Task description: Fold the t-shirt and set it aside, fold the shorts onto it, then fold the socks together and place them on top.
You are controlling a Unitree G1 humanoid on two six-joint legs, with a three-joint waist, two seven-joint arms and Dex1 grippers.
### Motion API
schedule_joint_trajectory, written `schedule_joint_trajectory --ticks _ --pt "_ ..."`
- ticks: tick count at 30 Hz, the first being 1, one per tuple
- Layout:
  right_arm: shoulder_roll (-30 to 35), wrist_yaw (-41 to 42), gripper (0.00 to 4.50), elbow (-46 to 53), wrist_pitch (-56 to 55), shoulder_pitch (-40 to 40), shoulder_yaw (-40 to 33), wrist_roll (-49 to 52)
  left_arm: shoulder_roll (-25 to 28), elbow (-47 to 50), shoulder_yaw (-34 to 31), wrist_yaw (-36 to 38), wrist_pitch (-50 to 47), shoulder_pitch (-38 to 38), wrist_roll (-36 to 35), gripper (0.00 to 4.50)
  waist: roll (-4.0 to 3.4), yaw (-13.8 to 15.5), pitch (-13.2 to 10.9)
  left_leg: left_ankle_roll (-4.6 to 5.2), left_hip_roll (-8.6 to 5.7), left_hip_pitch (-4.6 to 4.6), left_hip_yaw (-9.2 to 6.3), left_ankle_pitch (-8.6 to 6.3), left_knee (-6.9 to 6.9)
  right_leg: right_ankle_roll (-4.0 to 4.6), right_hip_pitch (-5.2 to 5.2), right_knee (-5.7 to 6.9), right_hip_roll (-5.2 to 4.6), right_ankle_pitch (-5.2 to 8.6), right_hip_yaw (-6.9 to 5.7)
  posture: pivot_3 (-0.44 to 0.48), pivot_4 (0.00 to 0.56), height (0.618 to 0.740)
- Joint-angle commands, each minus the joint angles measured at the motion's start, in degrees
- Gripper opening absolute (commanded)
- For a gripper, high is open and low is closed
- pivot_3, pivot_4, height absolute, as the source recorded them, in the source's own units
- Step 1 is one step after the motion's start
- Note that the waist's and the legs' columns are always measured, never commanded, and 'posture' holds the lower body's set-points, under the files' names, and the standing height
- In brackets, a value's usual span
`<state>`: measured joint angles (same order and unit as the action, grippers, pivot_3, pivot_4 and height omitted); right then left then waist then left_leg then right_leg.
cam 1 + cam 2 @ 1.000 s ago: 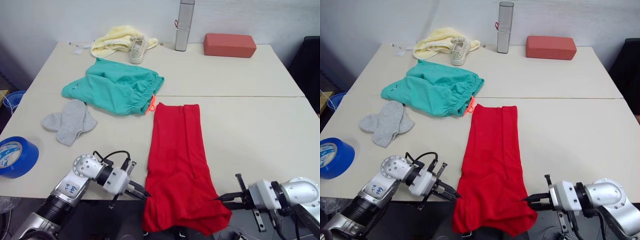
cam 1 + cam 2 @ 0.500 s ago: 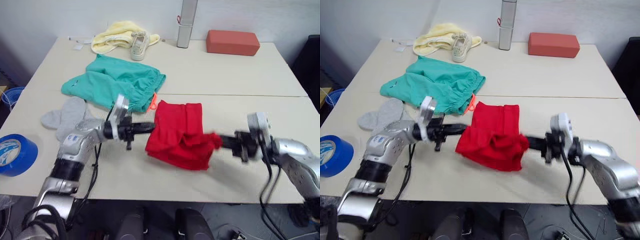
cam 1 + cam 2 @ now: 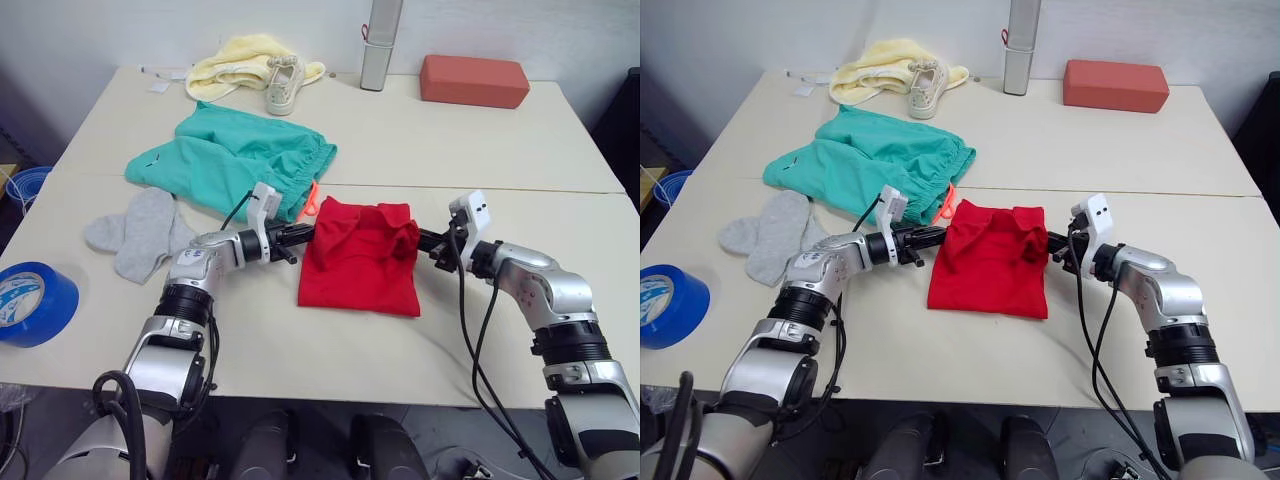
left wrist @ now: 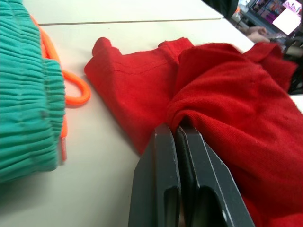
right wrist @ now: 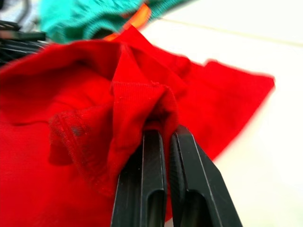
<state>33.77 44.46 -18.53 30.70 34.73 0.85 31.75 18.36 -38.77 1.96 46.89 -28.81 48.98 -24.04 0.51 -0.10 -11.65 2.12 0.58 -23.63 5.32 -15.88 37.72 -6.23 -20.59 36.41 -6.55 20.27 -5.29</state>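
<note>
— Both grippers, left gripper and right gripper, pinch the bright red cotton t-shirt, doubled mid-table.
— Lay both corners level; release together.

The t-shirt is plain bright red; the shorts are teal-green with an orange drawstring; the socks are light grey; the tabletop is pale beige; both claws' fingers are black.
</note>
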Motion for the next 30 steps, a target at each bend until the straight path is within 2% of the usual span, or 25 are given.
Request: schedule_joint_trajectory --ticks 1,2,5,7,11,13,14,17,19,21,23,25,30 --pt "-0.5 0.1 0.55 2.1 0.7 0.1 -3.2 0.3 -0.3 -0.5 -1.8 -2.0 0.3 1.3 1.6 0.69 0.0 0.0 0.0 -0.01 0.0 0.0 0.01 0.01 0.03 0.0 0.0 0.03 0.0 0.0 0.01 0.0 0.15 0.74" --pt "-1.0 -0.9 0.75 2.3 0.3 0.1 -4.0 -0.1 -0.3 0.0 -2.0 -1.8 0.5 1.1 1.7 0.94 0.0 0.0 0.0 0.01 0.0 0.0 0.01 0.05 0.04 0.0 0.0 0.05 0.0 0.0 0.01 0.0 0.15 0.74" --pt "-0.5 -0.3 1.83 3.7 0.1 -0.3 -4.8 -0.5 -0.6 2.4 -3.4 -2.5 1.4 0.0 1.6 1.95 0.0 0.0 0.0 0.0 0.01 0.01 0.01 0.07 0.13 -0.01 0.0 0.12 -0.01 -0.01 0.05 0.0 0.15 0.74" --pt "1.0 0.1 2.4 5.1 -0.1 -1.3 -6.9 0.0 0.5 6.8 -3.5 -1.5 3.5 -2.1 2.0 2.46 0.0 0.0 0.0 0.0 0.01 0.01 0.01 0.07 0.13 -0.02 0.0 0.13 -0.01 -0.01 0.06 0.0 0.15 0.74" --pt "4.6 0.3 3.73 8.2 3.2 -3.8 -12.7 2.4 5.3 18.7 -1.4 3.6 9.4 -9.1 4.5 3.68 0.0 0.0 0.0 -0.01 0.0 0.01 0.02 0.06 0.03 -0.02 -0.02 0.09 -0.01 -0.01 0.1 0.0 0.15 0.74" --pt "5.8 0.3 4.34 10.2 5.2 -4.9 -14.7 3.5 6.4 22.4 -2.2 3.1 9.7 -11.0 4.3 4.24 -0.01 0.0 0.0 -0.01 0.0 0.02 0.04 0.06 -0.03 -0.01 -0.03 0.05 -0.01 -0.01 0.09 0.0 0.15 0.74" --pt "8.2 3.7 4.5 13.4 1.5 -8.0 -14.0 1.4 7.8 25.4 -2.7 3.9 13.2 -13.5 5.0 4.48 -0.01 0.0 0.0 -0.02 0.0 0.03 0.03 0.06 -0.02 -0.01 -0.02 0.06 -0.01 -0.01 0.11 0.0 0.15 0.74" --pt "11.0 14.2 4.5 22.6 -11.1 -15.7 -12.1 -1.5 10.3 31.2 -4.0 8.9 23.7 -19.8 4.7 4.48 0.0 0.1 0.0 -0.05 0.03 0.06 -0.03 0.05 -0.04 -0.01 0.04 0.0 -0.02 -0.01 0.45 0.0 0.15 0.74" --pt "11.0 21.6 4.5 29.5 -16.0 -20.4 -9.5 -0.3 10.9 32.1 -5.4 16.5 33.0 -24.0 1.9 4.48 -0.01 0.0 0.0 -0.06 0.02 0.16 0.09 0.04 -0.18 -0.01 0.07 -0.15 -0.01 -0.01 0.59 0.0 0.15 0.74" --pt "10.6 24.3 4.5 32.2 -19.8 -22.8 -6.2 -2.5 12.5 31.0 -5.6 21.7 36.3 -27.1 0.9 4.48 0.0 -0.2 0.0 -0.08 0.04 0.4 0.29 0.04 -0.36 -0.02 0.19 -0.43 0.04 -0.02 0.61 0.0 0.15 0.74" --pt "9.0 22.8 4.5 33.5 -21.6 -24.3 -2.5 -5.6 14.4 30.2 -5.4 26.8 38.2 -29.8 -0.2 4.48 0.0 -0.3 0.0 -0.09 0.07 0.47 0.36 0.04 -0.44 -0.05 0.13 -0.4 0.04 -0.04 0.62 0.0 0.15 0.74" --pt "7.4 20.5 4.5 33.5 -23.3 -24.9 1.4 -10.0 15.3 31.8 -5.5 28.8 36.8 -31.7 -2.0 4.48 0.02 -0.2 0.0 -0.13 0.1 0.48 0.33 0.06 -0.46 0.02 0.11 -0.39 0.02 -0.09 0.76 0.0 0.15 0.74" --pt "2.0 13.2 4.5 28.2 -28.4 -22.7 8.6 -21.9 16.5 38.3 -6.0 27.0 32.0 -35.9 -4.6 4.48 0.02 0.0 0.0 -0.2 0.08 0.44 0.19 0.04 -0.49 0.08 0.06 -0.4 -0.06 -0.13 0.84 0.0 0.15 0.74"
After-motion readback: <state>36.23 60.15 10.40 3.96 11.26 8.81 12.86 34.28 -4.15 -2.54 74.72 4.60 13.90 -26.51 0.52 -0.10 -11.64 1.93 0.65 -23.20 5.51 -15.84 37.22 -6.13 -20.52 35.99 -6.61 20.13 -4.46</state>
